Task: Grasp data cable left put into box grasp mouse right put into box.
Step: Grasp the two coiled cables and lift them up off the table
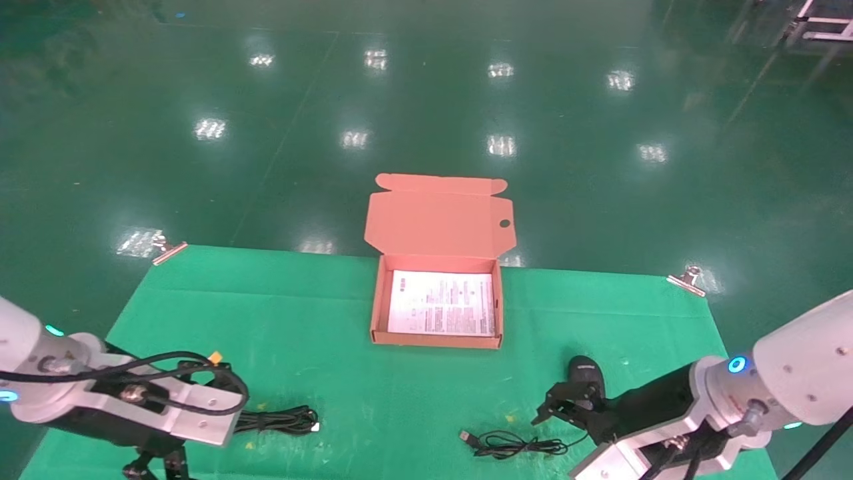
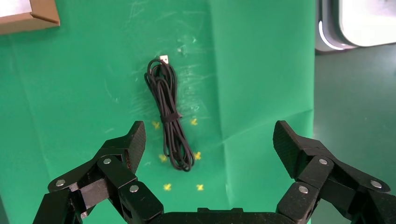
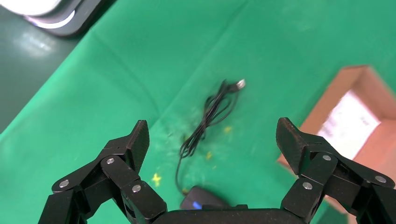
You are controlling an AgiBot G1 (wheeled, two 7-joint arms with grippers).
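The data cable (image 1: 280, 420) lies bundled on the green cloth at the front left, with a tie round its middle (image 2: 169, 116) and its silver plug toward the box. My left gripper (image 2: 210, 140) hovers open above the cloth, and the bundle lies beyond its fingertips, nearer one finger. The black mouse (image 1: 586, 373) sits at the front right, its blue light showing (image 3: 197, 205). My right gripper (image 3: 212, 140) is open high above the table near the mouse. The thin mouse cord (image 1: 513, 443) trails toward the front edge. The orange-brown box (image 1: 436, 341) stands open at centre with a white sheet inside.
The box lid (image 1: 440, 217) leans back, past the table's far edge. Metal clips (image 1: 168, 251) (image 1: 686, 279) pin the cloth at the far corners. Small yellow marks (image 2: 167, 187) dot the cloth round the cable. The robot's white base (image 2: 355, 23) is beside the table's near edge.
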